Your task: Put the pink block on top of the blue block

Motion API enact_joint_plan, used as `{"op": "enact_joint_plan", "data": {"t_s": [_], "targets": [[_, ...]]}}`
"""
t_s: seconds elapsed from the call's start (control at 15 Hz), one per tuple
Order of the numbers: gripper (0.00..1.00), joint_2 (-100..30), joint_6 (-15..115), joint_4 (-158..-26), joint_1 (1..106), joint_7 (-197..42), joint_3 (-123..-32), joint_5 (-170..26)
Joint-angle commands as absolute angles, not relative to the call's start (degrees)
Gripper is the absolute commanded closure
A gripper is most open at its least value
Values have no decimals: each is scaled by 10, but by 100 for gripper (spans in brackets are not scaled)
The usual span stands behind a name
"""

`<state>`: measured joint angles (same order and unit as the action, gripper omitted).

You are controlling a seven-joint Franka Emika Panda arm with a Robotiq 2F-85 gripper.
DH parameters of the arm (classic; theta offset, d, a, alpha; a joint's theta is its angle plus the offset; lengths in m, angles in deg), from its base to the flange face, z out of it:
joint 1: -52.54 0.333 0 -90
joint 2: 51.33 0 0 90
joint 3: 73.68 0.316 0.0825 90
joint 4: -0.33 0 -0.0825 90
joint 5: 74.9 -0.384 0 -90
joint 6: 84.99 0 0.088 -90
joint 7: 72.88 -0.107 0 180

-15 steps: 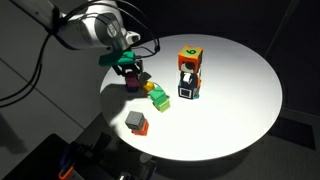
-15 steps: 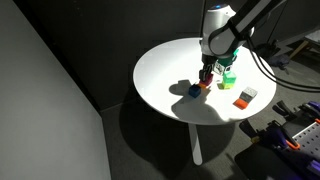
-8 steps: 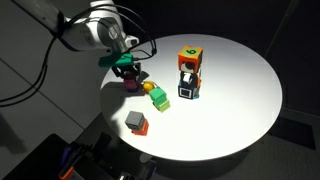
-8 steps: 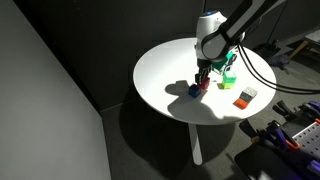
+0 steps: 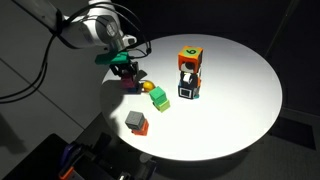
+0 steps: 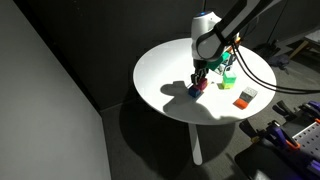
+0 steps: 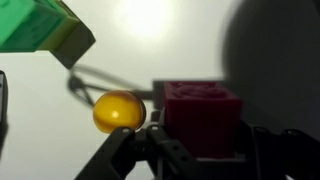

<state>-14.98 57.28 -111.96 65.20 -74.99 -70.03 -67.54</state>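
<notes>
Low in the wrist view, the gripper [image 7: 205,140] is clenched on the pink block [image 7: 203,112], gripping it on both sides. A yellow ball [image 7: 119,111] shows just left of the block, and a green cube [image 7: 40,30] fills the far left corner. In an exterior view, the gripper [image 5: 127,72] hangs over the left part of the round white table [image 5: 240,110]. In an exterior view, the pink block [image 6: 201,84] is just beside the blue block [image 6: 193,91]; contact cannot be determined.
</notes>
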Motion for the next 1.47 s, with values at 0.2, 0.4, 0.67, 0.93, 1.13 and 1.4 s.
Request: {"op": "enact_joint_plan", "data": {"t_s": [0.2,0.4,0.67,0.93,1.13,1.4], "targets": [[73,-125,562,-1081,659,-757,-695,-673],[73,-114,569,-1071,661,-755,-695,-672],[73,-103,575,-1061,667,-756,-699,-666],[24,-102,571,-1058,666,-754,-700,-667],[18,-108,573,-1064,664,-750,-698,-668],[0,-120,573,-1074,658,-746,-695,-673]]}}
